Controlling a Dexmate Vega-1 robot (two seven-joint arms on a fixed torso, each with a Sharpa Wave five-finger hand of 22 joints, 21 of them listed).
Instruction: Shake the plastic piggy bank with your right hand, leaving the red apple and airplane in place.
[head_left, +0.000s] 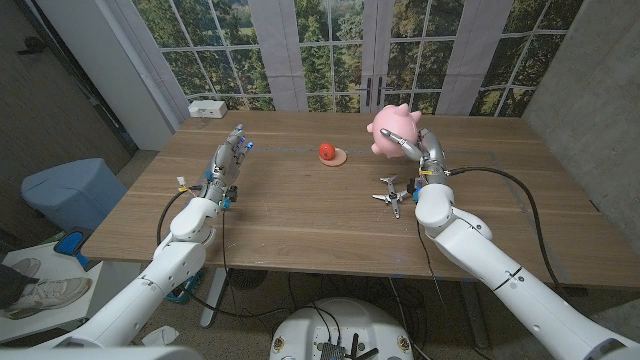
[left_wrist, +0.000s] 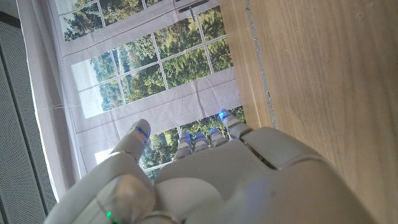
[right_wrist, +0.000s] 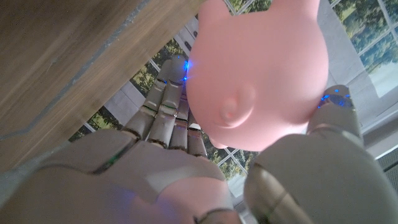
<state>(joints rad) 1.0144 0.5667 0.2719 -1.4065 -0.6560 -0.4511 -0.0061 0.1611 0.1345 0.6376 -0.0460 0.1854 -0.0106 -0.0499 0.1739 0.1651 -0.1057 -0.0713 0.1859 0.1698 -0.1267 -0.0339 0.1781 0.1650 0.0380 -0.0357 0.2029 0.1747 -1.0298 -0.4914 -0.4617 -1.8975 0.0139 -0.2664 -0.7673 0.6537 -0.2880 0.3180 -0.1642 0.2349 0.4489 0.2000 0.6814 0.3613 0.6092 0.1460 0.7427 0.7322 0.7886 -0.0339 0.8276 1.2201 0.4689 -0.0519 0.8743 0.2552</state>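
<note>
My right hand (head_left: 427, 152) grips the pink plastic piggy bank (head_left: 393, 131) and holds it lifted above the far right part of the table. In the right wrist view the piggy bank (right_wrist: 258, 78) sits between the fingers (right_wrist: 168, 106) and the thumb (right_wrist: 333, 118). The red apple (head_left: 327, 151) rests on a small round coaster near the table's middle. The small grey toy airplane (head_left: 390, 196) lies on the wood just in front of my right hand. My left hand (head_left: 226, 162) stands at the left of the table, fingers extended and holding nothing; its palm side shows in the left wrist view.
A white box (head_left: 208, 107) sits at the table's far left corner. A blue bin (head_left: 75, 190) stands on the floor to the left. Windows with trees run behind the wooden table (head_left: 300, 220).
</note>
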